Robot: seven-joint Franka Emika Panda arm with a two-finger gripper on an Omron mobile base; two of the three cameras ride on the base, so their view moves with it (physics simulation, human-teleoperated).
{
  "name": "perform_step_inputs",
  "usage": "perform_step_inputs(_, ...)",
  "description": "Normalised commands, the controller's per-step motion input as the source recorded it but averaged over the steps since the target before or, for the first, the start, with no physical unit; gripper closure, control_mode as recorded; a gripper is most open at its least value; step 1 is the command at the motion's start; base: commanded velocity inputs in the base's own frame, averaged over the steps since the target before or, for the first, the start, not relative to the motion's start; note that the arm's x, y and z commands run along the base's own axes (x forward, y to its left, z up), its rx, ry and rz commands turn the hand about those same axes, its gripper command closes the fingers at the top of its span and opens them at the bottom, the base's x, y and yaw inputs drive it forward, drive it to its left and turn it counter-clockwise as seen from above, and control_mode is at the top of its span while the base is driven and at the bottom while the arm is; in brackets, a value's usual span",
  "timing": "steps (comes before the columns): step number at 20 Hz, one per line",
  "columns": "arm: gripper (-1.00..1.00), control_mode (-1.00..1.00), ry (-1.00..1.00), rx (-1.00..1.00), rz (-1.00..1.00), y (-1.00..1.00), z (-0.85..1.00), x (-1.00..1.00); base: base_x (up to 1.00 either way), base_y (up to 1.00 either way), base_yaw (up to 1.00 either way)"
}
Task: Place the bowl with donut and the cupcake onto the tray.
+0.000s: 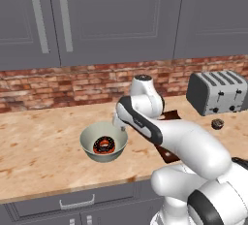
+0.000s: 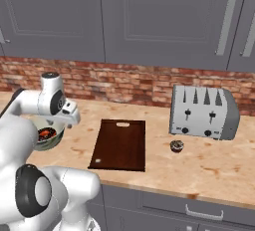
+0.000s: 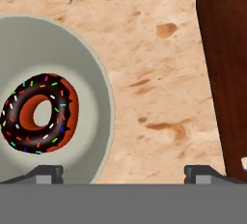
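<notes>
The pale grey-white bowl point(image 1: 104, 142) stands on the counter left of the tray, holding the chocolate-glazed donut point(image 1: 104, 145) with sprinkles. My gripper point(image 3: 125, 172) is open, low over the bowl's right rim. One fingertip point(image 3: 48, 172) is over the bowl's inside, the other point(image 3: 202, 172) outside toward the tray, and neither touches the rim. The dark reddish-brown tray point(image 2: 122, 145) lies flat with its handle slot at the far end; its edge point(image 3: 224, 73) runs down the right of the hand view. The small dark cupcake point(image 2: 177, 146) sits right of the tray, in front of the toaster.
A grey toaster point(image 2: 201, 113) stands at the back right on the speckled counter point(image 1: 38, 141). A brick backsplash and grey wall cabinets rise behind. My own arm hides part of the tray point(image 1: 170, 116) and of the bowl point(image 2: 50, 138).
</notes>
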Motion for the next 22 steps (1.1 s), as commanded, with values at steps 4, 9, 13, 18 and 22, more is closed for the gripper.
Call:
perform_step_inputs(4,-1.00,-1.00,0.00,0.00,0.00,0.30,-0.14,0.03,0.00,0.00,0.00)
perform_step_inputs(9,-1.00,-1.00,0.00,0.00,0.00,0.03,-0.14,0.03,0.00,0.00,0.00)
perform_step_inputs(13,-1.00,-1.00,0.00,0.00,0.00,0.00,-0.24,0.27,0.00,0.00,0.00)
perform_step_inputs(18,-1.00,-1.00,0.00,0.00,0.00,0.00,-0.17,0.42,0.00,0.00,0.00)
perform_step_inputs(22,-1.00,-1.00,0.00,0.00,0.00,0.00,-0.05,0.40,0.00,0.00,0.00)
